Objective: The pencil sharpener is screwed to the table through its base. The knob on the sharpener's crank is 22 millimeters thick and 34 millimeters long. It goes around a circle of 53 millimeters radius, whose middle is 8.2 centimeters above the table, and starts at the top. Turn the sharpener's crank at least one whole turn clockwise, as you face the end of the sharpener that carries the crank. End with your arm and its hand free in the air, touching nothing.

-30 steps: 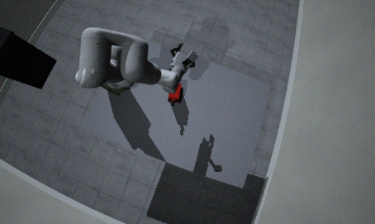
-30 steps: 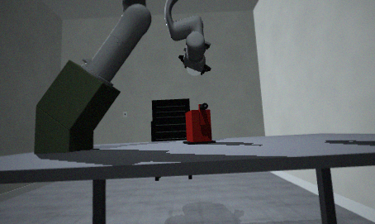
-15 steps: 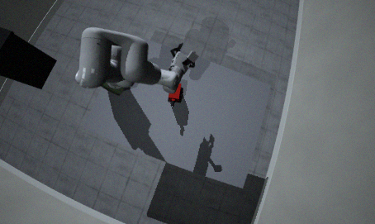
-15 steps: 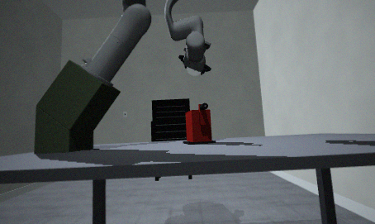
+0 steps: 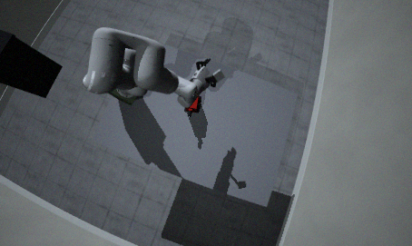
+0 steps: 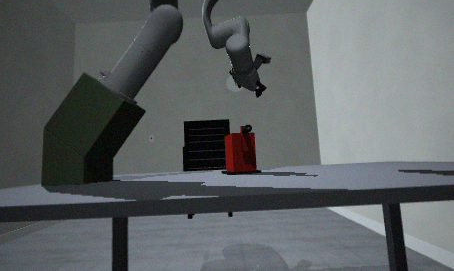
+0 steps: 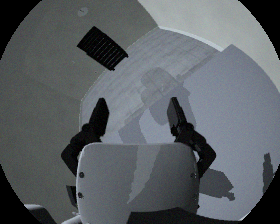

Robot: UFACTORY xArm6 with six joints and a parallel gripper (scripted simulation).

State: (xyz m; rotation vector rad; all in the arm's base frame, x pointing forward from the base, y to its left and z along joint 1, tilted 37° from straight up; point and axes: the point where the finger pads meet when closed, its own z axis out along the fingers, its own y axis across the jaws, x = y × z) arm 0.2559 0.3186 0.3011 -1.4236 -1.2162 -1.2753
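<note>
Red sharpener [image 6: 240,153] sits upright on the tabletop [image 6: 280,184], crank arm [image 6: 245,143] on its facing side with the dark knob [image 6: 247,129] at the top. Arm [image 6: 150,47] rises from the green base block [image 6: 85,134] at left and bends over. Tool [image 6: 258,89] hangs well above the sharpener, fingers spread, nothing between them.
</note>
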